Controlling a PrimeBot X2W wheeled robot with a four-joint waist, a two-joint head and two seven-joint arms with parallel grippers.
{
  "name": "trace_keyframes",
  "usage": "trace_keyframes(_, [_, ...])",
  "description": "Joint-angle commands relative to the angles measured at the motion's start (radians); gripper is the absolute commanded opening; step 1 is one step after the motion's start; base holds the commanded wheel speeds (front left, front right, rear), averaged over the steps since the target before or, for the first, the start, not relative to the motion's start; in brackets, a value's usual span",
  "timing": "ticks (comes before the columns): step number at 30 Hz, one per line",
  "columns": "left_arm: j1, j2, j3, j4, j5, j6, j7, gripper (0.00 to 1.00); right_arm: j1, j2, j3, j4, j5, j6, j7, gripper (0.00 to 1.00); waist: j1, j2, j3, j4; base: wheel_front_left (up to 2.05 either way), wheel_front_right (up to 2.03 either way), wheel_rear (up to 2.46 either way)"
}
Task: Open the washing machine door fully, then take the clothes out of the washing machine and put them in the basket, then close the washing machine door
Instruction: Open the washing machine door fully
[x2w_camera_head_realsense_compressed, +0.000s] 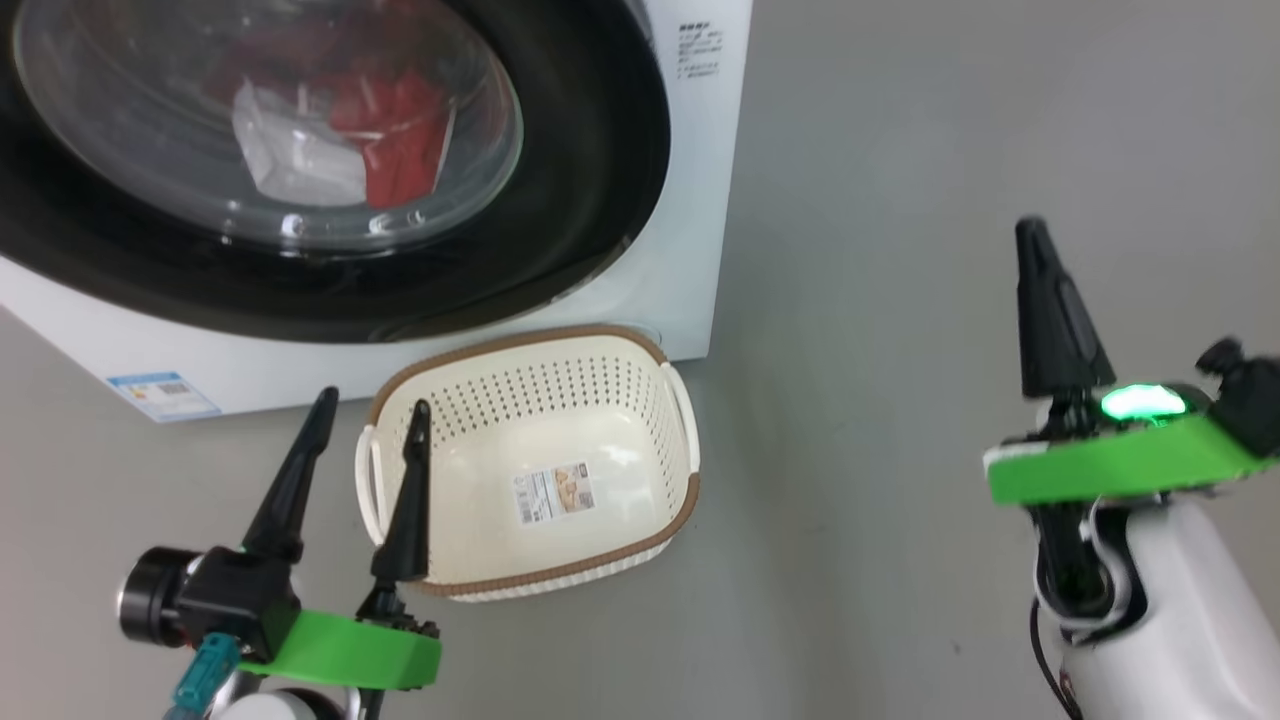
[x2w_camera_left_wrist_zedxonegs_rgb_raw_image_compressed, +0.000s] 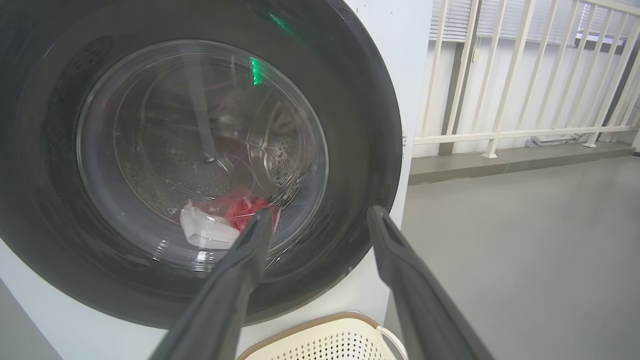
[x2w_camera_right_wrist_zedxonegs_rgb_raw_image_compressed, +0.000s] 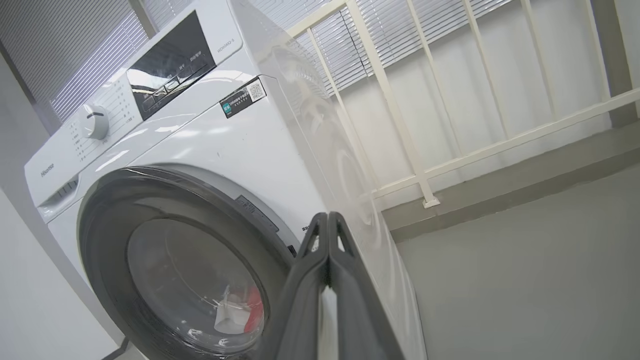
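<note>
The door at upper left is shut, so opening comes first. Left hand spread, right hand closed empty; next means hooking the door's edge

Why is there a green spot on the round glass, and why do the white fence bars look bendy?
Left wrist view: the green spot is glare on the washing machine door, likely from the green lamp glowing near the right gripper in the head view; the railing bends because that wide lens warps edges.
</note>
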Motion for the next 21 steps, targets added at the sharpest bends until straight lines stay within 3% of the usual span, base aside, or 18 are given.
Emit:
trace_keyframes(1, [-0.032,0.014,0.023,-0.031,-0.001,-0.005,-0.009,1.00,-0.038,0.000,0.033,-0.013,0.040,-0.001,-0.006,0.00,-0.0001,0.0000,0.023,0.018,0.00,0.00,0.00])
trace_keyframes(9, [-0.052,0.014,0.000,-0.059,-0.028,-0.013,-0.009,1.00,-0.206,-0.081,0.150,0.081,0.413,-0.001,0.036,0.00,-0.0001,0.0000,0.080,0.048,0.00,0.00,0.00])
trace_keyframes(21, [-0.111,0.014,-0.018,-0.096,-0.063,-0.021,-0.009,1.00,-0.447,-0.157,0.217,0.094,0.808,-0.001,0.248,0.00,-0.0001,0.0000,0.202,0.089,0.00,0.00,0.00])
